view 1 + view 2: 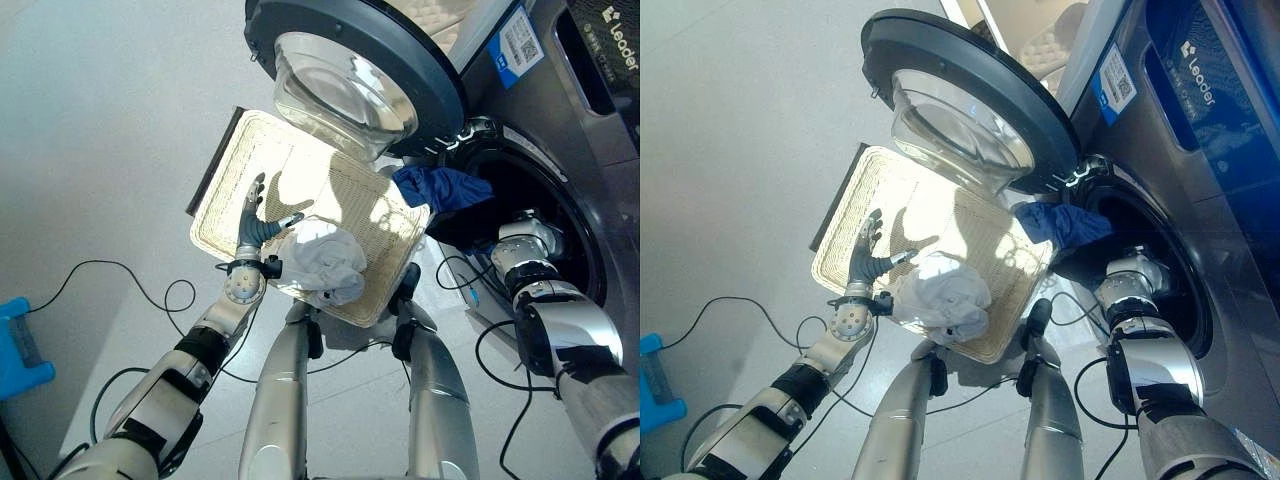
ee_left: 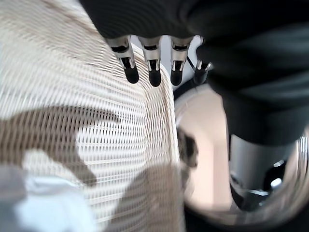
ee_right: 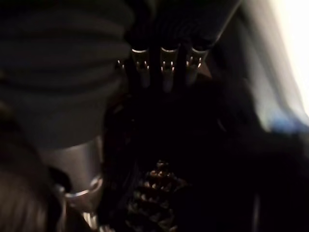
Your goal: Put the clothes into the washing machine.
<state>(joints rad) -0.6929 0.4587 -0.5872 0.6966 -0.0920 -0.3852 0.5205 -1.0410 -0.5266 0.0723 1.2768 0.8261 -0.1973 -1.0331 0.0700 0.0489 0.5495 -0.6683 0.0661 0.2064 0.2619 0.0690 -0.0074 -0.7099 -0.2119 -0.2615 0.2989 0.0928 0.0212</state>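
Pale grey floor [image 1: 100, 130] lies under a dark front-loading washing machine [image 1: 1200, 190] whose round glass-windowed door [image 1: 355, 75] stands swung open. Beside the machine's opening sits a shallow cream woven basket [image 1: 240, 165], tilted toward the machine.

Left hand [image 1: 256, 222]: held over the inside of the basket, fingers [image 2: 153, 72] straight and somewhat spread, thumb apart from them. From the left wrist the dark tips show lined up against the basket's weave with nothing between them. The hand grips nothing. It is just beside the white clothes [image 1: 325, 260]; contact cannot be confirmed.

Right hand [image 3: 164, 67]: reached into the dark drum opening [image 1: 545, 195]. From the right wrist its fingers run straight into the darkness; whether they touch or hold anything cannot be told.

Clothes: the white clothes form one crumpled bundle resting in the basket near its edge closest to the robot. A blue garment [image 1: 440, 188] is bunched and draped across the lip of the drum opening, partly hanging out toward the basket's corner. Dark fabric lies below it inside the opening; detail is lost in shadow.
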